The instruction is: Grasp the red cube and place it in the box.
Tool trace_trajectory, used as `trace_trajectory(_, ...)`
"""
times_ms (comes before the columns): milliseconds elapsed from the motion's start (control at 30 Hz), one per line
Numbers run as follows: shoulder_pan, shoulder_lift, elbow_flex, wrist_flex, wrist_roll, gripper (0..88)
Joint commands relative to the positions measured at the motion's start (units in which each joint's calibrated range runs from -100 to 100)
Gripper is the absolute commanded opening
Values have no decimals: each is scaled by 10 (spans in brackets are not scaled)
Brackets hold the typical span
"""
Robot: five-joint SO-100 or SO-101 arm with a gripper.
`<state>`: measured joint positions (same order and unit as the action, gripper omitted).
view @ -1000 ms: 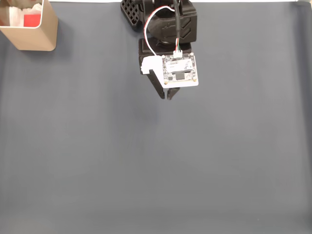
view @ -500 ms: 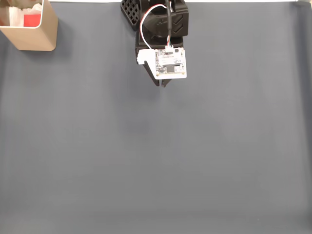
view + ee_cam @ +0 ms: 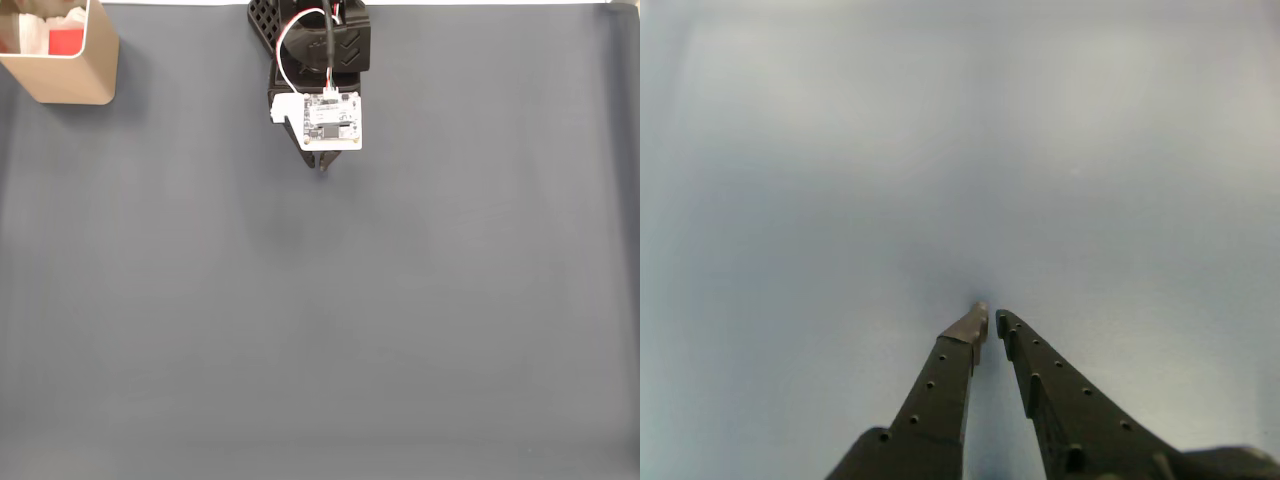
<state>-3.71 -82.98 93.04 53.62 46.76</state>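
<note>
- the cube (image 3: 66, 42) sits inside the box (image 3: 70, 80) at the top left corner of the fixed view, its red showing against the white lining, with something pale and crumpled beside it that i cannot make out.
- judged from that, the placing looks done; nothing red lies on the grey mat (image 3: 320, 330).
- the gripper (image 3: 322, 171) is near the top middle of the fixed view, tucked close under the arm's base, well apart from the box.
- in the wrist view the gripper (image 3: 988, 318) has its two dark fingers nearly together, only a thin sliver between the tips, with nothing held; bare mat lies beneath them.
- the white circuit board (image 3: 330, 118) with its looped wire rides on top of the wrist and hides most of the fingers from above.
- handling, as a guess: the cube looks small, light and rigid, with matte faces that should not slip much; it seems sturdy, not fragile.
- the sensible hold would be across two opposite flat faces, fingers square to them, not on the corners.
- in the box, its near wall and the pale filler would crowd any re-grip, so a top-down approach would be needed.
</note>
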Motion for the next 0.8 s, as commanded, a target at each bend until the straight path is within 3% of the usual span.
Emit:
trace_trajectory(0,5,-45,19,5,5,0)
trace_trajectory(767,15,-169,68,147,-17,0)
